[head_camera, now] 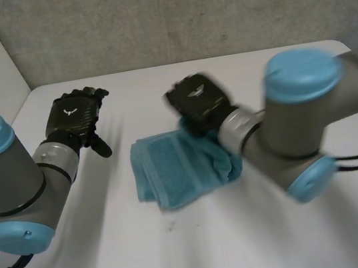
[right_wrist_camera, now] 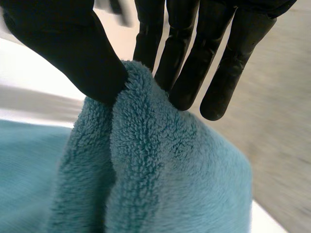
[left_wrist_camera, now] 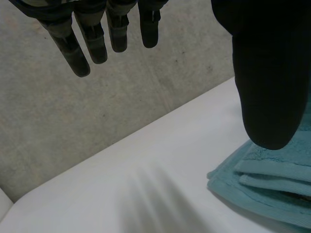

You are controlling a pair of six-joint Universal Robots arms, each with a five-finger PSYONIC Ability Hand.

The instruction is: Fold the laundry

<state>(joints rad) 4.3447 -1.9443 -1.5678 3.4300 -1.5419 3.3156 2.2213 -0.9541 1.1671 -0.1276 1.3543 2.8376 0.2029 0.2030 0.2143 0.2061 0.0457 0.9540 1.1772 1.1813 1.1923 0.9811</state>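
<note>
A teal terry towel lies folded into a thick packet near the middle of the white table. In the left wrist view its layered edges are stacked one on another.

The right hand is at the far right part of the towel, the side toward the grey concrete wall. In its own wrist view a raised ridge of the towel is pinched between the right thumb on one side and the almost straight right fingers on the other. This hand therefore has the cloth in a firm hold (the soft pile bulges up between them). The right arm reaches in over the table just to the right of the towel.

The left hand is well apart from the towel, on its left side, and it touches nothing. The left fingers are straight and a little spread, the left thumb is straight too, and the hand holds nothing. A corner of the towel is seen just beyond the tip of that thumb.
</note>
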